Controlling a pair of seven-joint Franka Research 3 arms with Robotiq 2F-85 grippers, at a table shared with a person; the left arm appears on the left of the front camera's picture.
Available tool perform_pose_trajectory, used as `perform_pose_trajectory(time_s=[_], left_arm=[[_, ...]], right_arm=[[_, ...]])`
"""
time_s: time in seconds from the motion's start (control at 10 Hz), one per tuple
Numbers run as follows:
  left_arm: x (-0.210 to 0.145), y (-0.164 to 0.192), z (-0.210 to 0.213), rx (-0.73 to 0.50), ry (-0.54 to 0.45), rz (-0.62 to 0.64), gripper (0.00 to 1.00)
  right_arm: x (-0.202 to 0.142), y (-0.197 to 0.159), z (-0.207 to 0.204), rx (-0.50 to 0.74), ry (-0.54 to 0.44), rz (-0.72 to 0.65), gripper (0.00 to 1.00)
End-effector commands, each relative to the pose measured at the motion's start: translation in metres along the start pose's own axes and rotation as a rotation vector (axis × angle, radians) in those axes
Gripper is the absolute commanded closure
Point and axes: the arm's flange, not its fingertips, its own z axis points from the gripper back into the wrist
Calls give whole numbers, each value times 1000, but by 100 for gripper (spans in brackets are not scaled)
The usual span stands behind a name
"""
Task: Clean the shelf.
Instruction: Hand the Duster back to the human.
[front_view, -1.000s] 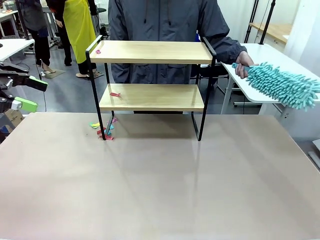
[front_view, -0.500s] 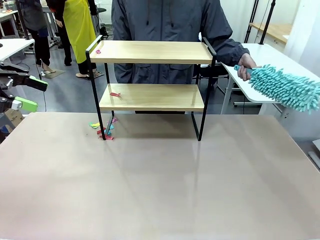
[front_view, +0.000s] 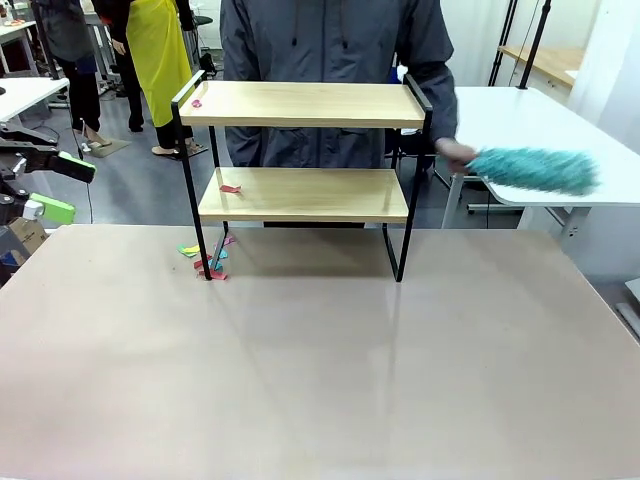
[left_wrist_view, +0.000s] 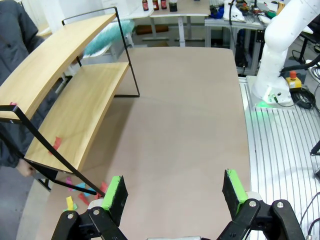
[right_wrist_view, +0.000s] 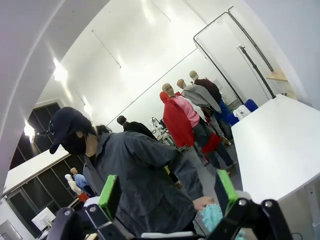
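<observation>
The shelf (front_view: 304, 170) stands at the middle of the desk's (front_view: 320, 370) far edge with its long axis running along that edge, small coloured scraps (front_view: 208, 258) lying by its left front leg and on both boards. The left gripper (front_view: 40, 185) hangs off the desk's left edge, jaws wide and empty, and the right gripper (right_wrist_view: 167, 195) is likewise spread wide on nothing, raised and aimed at the person. The person's hand (front_view: 455, 153) holds a teal duster (front_view: 535, 170) just beside the shelf's right end, so that hand looks nearest for the first wipe, while the shelf lies rightward and away from the left gripper.
</observation>
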Motion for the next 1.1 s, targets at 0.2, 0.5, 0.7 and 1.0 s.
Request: perform_pose_trajectory(time_s=[0.2, 0.5, 0.7, 1.0], left_arm=[[1, 1, -2, 3, -26, -20, 0], [1, 1, -2, 3, -26, -20, 0], [1, 1, -2, 3, -26, -20, 0], [1, 1, -2, 3, -26, -20, 0]], right_arm=[[1, 1, 2, 5, -4, -8, 0], [1, 1, 2, 5, -4, -8, 0], [1, 1, 2, 5, -4, -8, 0], [1, 1, 2, 5, -4, -8, 0]])
